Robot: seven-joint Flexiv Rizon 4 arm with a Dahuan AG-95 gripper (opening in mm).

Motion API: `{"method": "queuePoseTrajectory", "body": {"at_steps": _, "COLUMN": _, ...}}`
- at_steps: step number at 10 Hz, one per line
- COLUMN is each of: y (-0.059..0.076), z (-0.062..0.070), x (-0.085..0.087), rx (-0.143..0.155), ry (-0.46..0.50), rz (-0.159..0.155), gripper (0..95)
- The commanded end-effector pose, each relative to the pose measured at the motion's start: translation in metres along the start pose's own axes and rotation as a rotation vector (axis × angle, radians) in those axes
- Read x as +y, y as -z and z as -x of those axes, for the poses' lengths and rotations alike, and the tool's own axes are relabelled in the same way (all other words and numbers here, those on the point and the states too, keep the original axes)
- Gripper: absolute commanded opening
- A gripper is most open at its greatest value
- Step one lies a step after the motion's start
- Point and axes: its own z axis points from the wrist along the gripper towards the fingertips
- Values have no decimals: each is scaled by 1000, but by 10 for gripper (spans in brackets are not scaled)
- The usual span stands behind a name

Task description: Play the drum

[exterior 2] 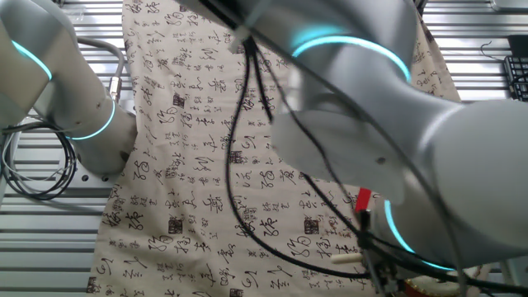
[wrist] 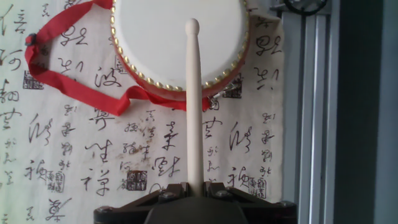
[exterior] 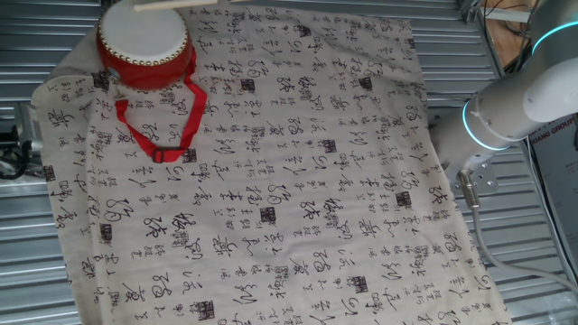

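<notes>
My fingers (wrist: 194,186) are closed on the butt of the stick (wrist: 194,106); in the hand view the black pads meet the wood on both sides at the bottom edge of frame. The stick runs straight out from them, pale and slightly tapered, ending in a rounded tip. That tip sits over the cream head of the drum (wrist: 180,40), inside the ring of brass studs. Whether tip and skin touch or are apart, I cannot tell from this angle.

The drum stands upright on the cloth (wrist: 81,155), red body below the head. Its red strap (wrist: 68,87) lies in a loose loop on the cloth off to one side of the drum, one run passing under the stick.

In one fixed view the drum (exterior: 144,45) is at the far corner of the cloth (exterior: 271,199), the strap (exterior: 161,122) trailing toward the camera with a dark buckle (exterior: 168,154) at the bend. A short length of the stick (exterior: 163,4) crosses the top edge of frame above the head.

The cloth is beige, printed with black calligraphy, and covers a ribbed metal bench (exterior: 36,298).

In the other fixed view my arm (exterior 2: 371,115) covers the right part of the frame, blurred, with dark cables (exterior 2: 247,148) hanging in front; the fingers are probably at the lower edge but not clear there.
</notes>
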Motion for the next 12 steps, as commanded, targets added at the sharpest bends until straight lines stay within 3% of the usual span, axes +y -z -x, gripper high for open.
{"method": "queuePoseTrajectory", "body": {"at_steps": 1, "y": 0, "z": 2, "x": 0, "rx": -3, "ry": 3, "rz": -1, "gripper": 0}}
{"method": "queuePoseTrajectory", "body": {"at_steps": 7, "y": -2, "z": 24, "x": 5, "rx": 4, "ry": 13, "rz": 3, "gripper": 0}}
{"method": "queuePoseTrajectory", "body": {"at_steps": 12, "y": -3, "z": 22, "x": 8, "rx": 22, "ry": 14, "rz": 3, "gripper": 0}}
